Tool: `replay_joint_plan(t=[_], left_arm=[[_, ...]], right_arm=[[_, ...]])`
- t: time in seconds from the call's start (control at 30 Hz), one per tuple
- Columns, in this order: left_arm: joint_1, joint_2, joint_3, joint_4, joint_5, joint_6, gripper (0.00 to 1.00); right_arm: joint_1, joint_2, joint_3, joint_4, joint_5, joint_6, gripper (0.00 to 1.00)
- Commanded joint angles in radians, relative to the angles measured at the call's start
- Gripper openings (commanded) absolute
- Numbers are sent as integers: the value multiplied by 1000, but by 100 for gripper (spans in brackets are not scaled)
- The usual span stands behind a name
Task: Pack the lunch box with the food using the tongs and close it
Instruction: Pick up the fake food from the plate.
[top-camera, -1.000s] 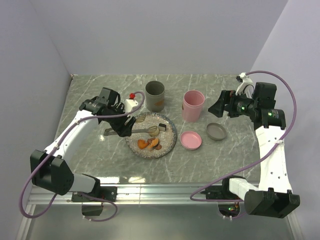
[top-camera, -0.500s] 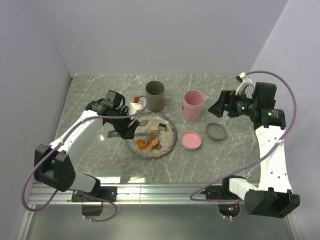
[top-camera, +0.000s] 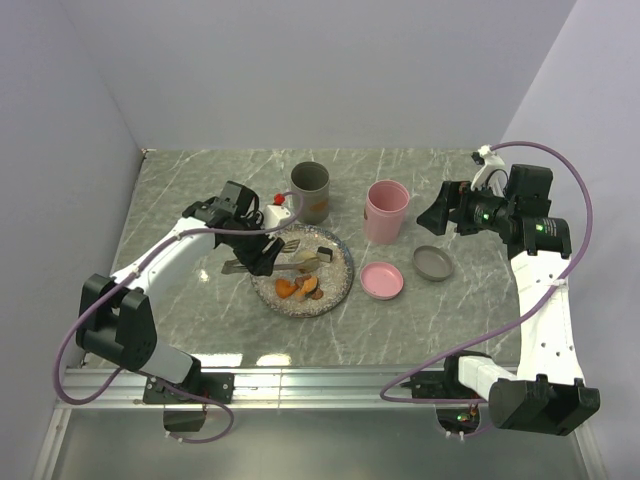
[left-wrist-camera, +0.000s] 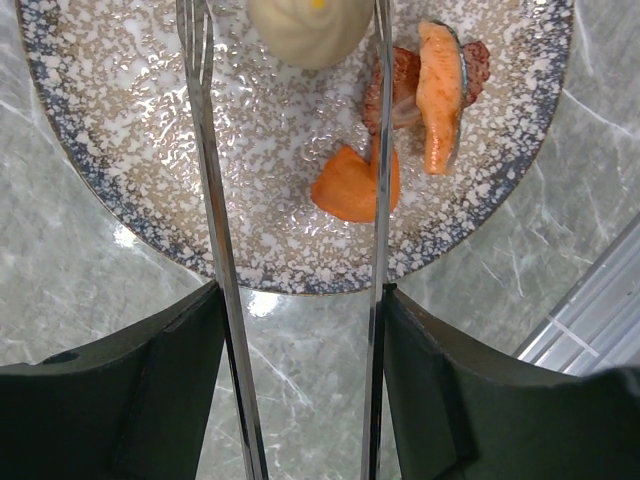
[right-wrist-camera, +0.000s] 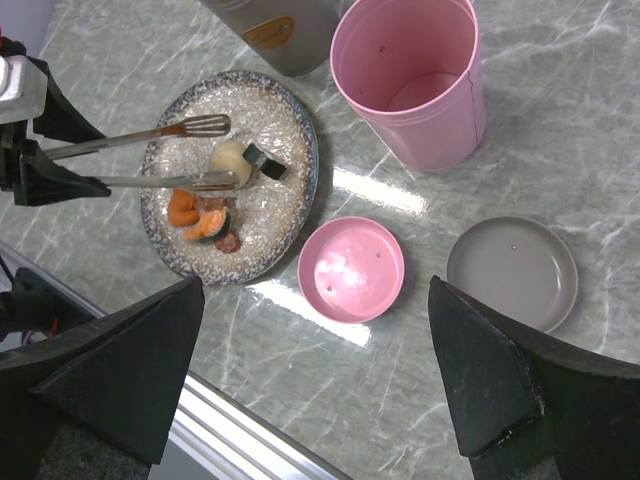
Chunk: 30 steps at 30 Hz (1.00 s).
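Tongs (top-camera: 282, 266) reach over the speckled plate (top-camera: 335, 290), clenched in the left claw (top-camera: 250, 258), as the top view shows. From the left wrist, their two arms stand on either side of the beige ball (left-wrist-camera: 310, 30). From the right wrist, the right claw (right-wrist-camera: 315, 288) is released, wide above the counter (right-wrist-camera: 560, 130).

One speckled plate (right-wrist-camera: 270, 120), one pair of tongs (right-wrist-camera: 205, 125), two cups (right-wrist-camera: 420, 110), two round lids (right-wrist-camera: 351, 268), one beige ball (left-wrist-camera: 310, 30), one dark cube (right-wrist-camera: 265, 163), three orange chunks (left-wrist-camera: 350, 185)
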Motion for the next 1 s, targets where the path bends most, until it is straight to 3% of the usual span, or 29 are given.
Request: replay_joint_plan(t=[0.0, 0.37, 0.5, 0.73, 0.97], left_arm=[[-7, -10, -16, 43, -19, -15, 65], [-17, -21, -45, 61, -44, -20, 59], [-17, -35, -31, 43, -36, -24, 50], [-17, -85, 88, -79, 4, -26, 31], [-23, -110, 268, -189, 90, -16, 29]], right_arm=[[-6, -2, -6, -4, 4, -20, 100], [-6, 5, -13, -4, -7, -20, 100], [-6, 4, -16, -4, -6, -21, 100], [-6, -10, -16, -7, -18, -18, 100], [-8, -15, -10, 6, -27, 5, 100]])
